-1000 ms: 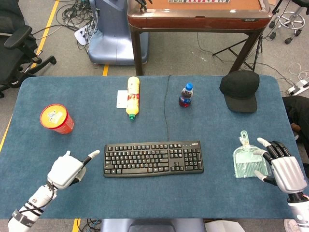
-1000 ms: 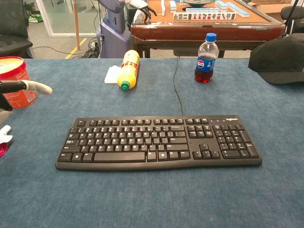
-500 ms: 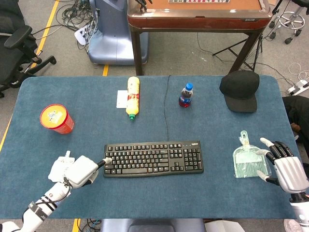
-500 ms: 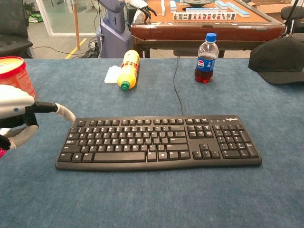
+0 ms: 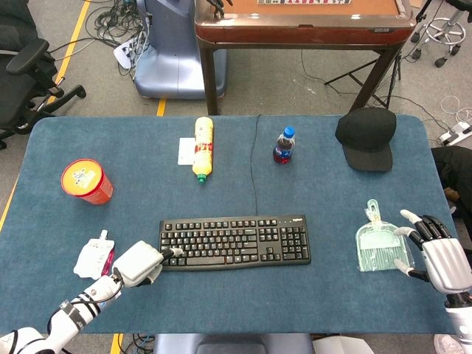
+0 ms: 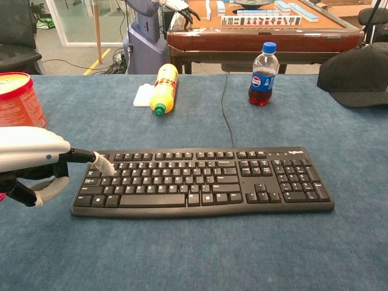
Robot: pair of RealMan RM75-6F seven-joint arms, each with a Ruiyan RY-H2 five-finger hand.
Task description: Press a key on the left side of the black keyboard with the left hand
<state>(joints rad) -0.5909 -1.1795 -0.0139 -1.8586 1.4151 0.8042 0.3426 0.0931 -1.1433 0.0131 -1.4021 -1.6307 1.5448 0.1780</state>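
The black keyboard (image 5: 234,242) lies at the middle of the blue table, wide across the chest view (image 6: 203,180). My left hand (image 5: 139,264) is at its left end, one finger stretched out and the others curled in. That fingertip (image 6: 104,165) lies over the leftmost keys of the upper rows. Whether it pushes a key down cannot be told. In the chest view the left hand (image 6: 30,159) comes in from the left edge. My right hand (image 5: 439,254) rests far right with fingers apart, holding nothing.
A red tub (image 5: 86,181) stands at the left and a white pouch (image 5: 94,254) lies beside my left hand. A yellow bottle (image 5: 203,147), a cola bottle (image 5: 284,145) and a black cap (image 5: 366,138) sit behind the keyboard. A green dustpan (image 5: 380,247) lies by my right hand.
My left hand has moved right and down from beside the keyboard until its stretched finger is over the leftmost keys. The pouch it covered now shows. The right hand barely moved.
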